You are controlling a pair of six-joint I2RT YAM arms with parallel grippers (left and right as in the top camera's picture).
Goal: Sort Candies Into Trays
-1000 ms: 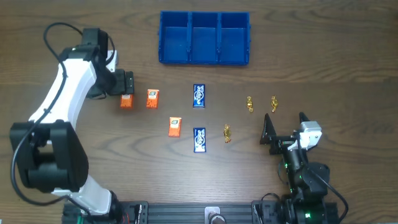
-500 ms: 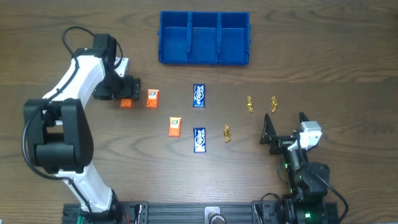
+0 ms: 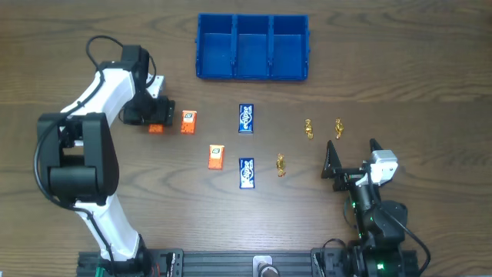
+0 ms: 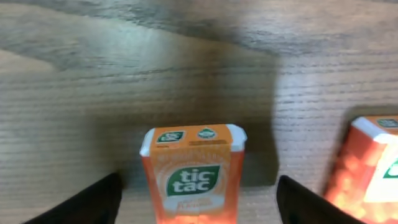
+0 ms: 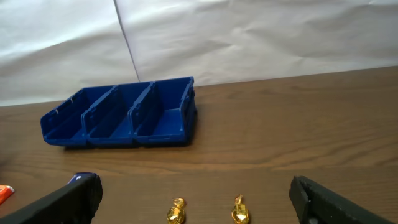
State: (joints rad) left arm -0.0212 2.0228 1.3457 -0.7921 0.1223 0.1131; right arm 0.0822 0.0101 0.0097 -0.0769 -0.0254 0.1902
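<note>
I am holding the left gripper [image 3: 159,115] low over the table [image 3: 430,61] with its fingers spread wide. An orange mint box [image 4: 193,177] is lying flat between them, with a gap showing on each side. A second orange box [image 4: 367,165] is sitting just outside one finger. The right gripper [image 3: 352,158] is waiting with its fingers apart too, two gold candies [image 5: 177,211] are lying just ahead of it, and the blue tray [image 5: 161,138] is standing farther ahead.
</note>
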